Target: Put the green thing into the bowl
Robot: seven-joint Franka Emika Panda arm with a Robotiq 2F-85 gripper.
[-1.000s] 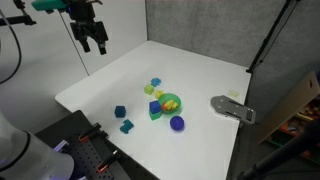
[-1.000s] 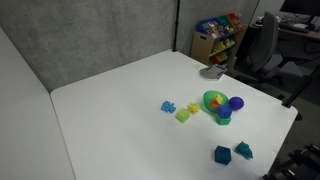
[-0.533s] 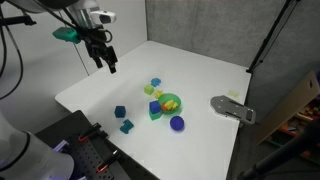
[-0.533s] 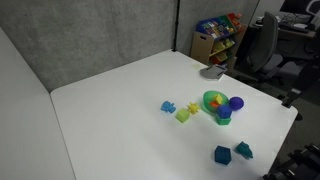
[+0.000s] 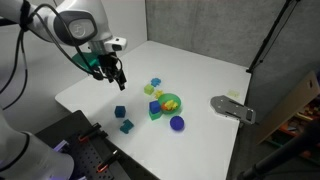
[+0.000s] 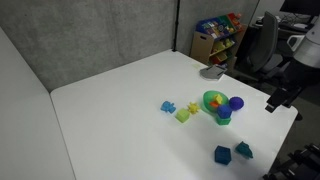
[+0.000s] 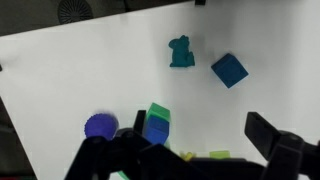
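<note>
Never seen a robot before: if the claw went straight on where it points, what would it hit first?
Probably bare table, near the blue cube: the open gripper points down at it. Depth is unclear.

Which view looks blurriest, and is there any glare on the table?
Wrist view: soft overall, the tool dark and out of focus at the bottom, the teal block fuzzy-edged. Both exterior views: white table evenly lit, no glare spot, only faint shadows.

In the wrist view the fingers (image 7: 275,148) are blurred and cut off by the bottom edge.
</note>
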